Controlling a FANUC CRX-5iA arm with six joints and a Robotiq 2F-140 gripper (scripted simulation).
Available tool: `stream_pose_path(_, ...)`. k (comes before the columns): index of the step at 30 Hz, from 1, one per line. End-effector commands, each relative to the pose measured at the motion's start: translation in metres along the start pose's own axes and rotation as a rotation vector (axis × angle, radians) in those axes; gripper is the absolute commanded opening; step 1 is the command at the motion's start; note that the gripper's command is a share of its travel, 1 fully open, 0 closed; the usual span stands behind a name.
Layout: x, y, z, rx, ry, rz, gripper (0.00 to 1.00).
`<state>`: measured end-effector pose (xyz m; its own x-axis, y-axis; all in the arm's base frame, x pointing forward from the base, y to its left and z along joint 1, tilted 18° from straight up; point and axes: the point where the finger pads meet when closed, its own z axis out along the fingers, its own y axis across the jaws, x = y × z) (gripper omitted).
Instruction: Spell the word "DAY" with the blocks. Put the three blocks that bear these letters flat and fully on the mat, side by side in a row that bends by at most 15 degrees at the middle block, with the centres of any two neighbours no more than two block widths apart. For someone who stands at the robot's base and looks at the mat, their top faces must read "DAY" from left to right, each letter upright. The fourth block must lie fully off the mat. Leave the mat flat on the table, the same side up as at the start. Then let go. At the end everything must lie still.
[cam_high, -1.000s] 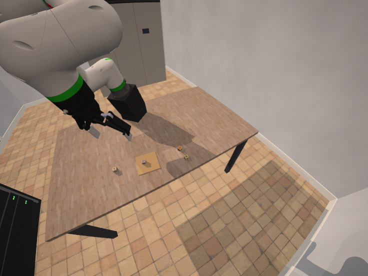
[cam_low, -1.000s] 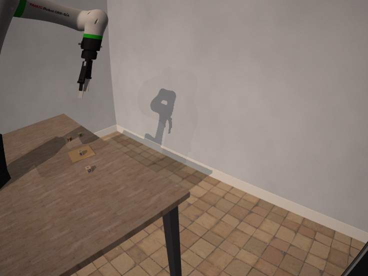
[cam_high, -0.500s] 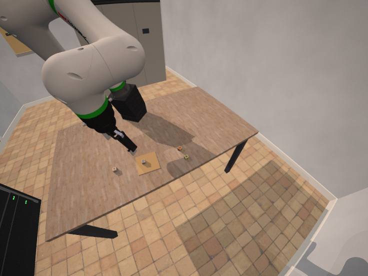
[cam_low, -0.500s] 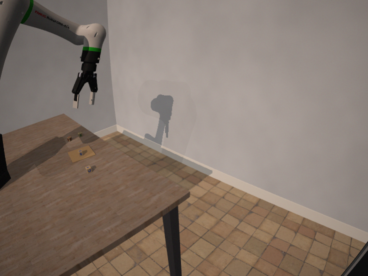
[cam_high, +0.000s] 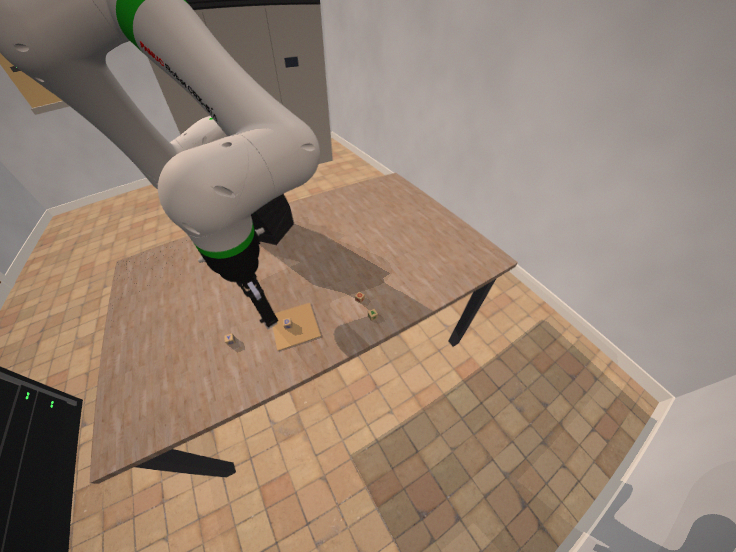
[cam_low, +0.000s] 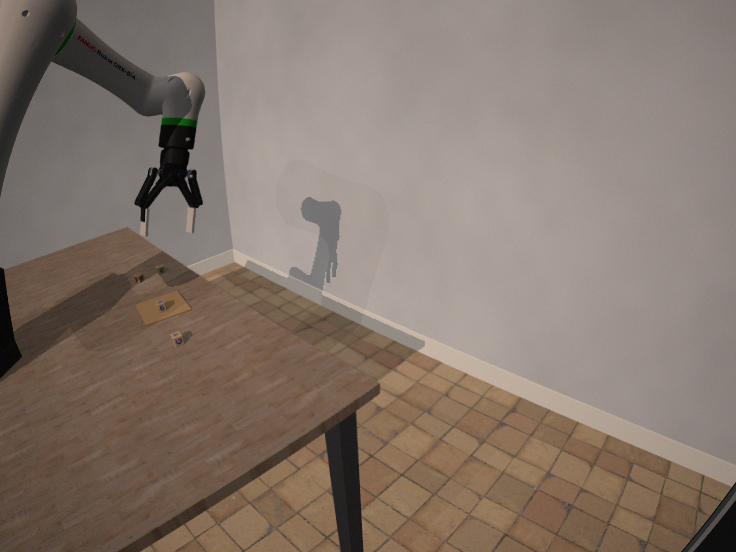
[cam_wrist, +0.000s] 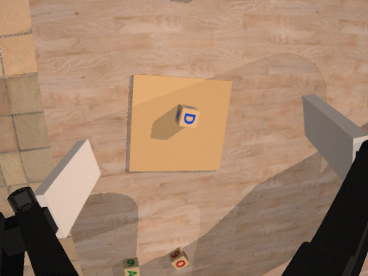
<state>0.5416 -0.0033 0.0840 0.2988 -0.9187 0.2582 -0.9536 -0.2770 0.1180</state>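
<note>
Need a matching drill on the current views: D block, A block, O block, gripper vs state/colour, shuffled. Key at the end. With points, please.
1. D block (cam_high: 287, 322) (cam_low: 161, 306) (cam_wrist: 188, 117)
2. A block (cam_high: 372, 314) (cam_low: 159, 268) (cam_wrist: 131, 267)
3. O block (cam_high: 359, 296) (cam_low: 138, 277) (cam_wrist: 179, 259)
4. gripper (cam_high: 269, 322) (cam_low: 167, 232) (cam_wrist: 195, 137)

a. off the mat (cam_high: 306, 332) (cam_low: 147, 314) (cam_wrist: 150, 157), red lettering
b. open, holding nothing
c. on the mat, blue lettering
d. off the mat, green lettering

Pairs: 1-c, 2-d, 3-a, 4-b

Blue "D" on the matted block
</note>
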Motion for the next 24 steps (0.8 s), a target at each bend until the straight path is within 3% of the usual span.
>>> stream_pose_path(1,-0.005,-0.004,0.017,-0.001,0.035,0.125,1.0)
stream_pose_path(3,-0.005,-0.004,0.017,-0.001,0.035,0.125,1.0)
stream_pose_path(5,-0.009,-0.007,0.032,-0.001,0.057,0.227,1.0)
stream_pose_path(24,-0.035,-0.012,0.099,0.037,0.142,0.673,1.0)
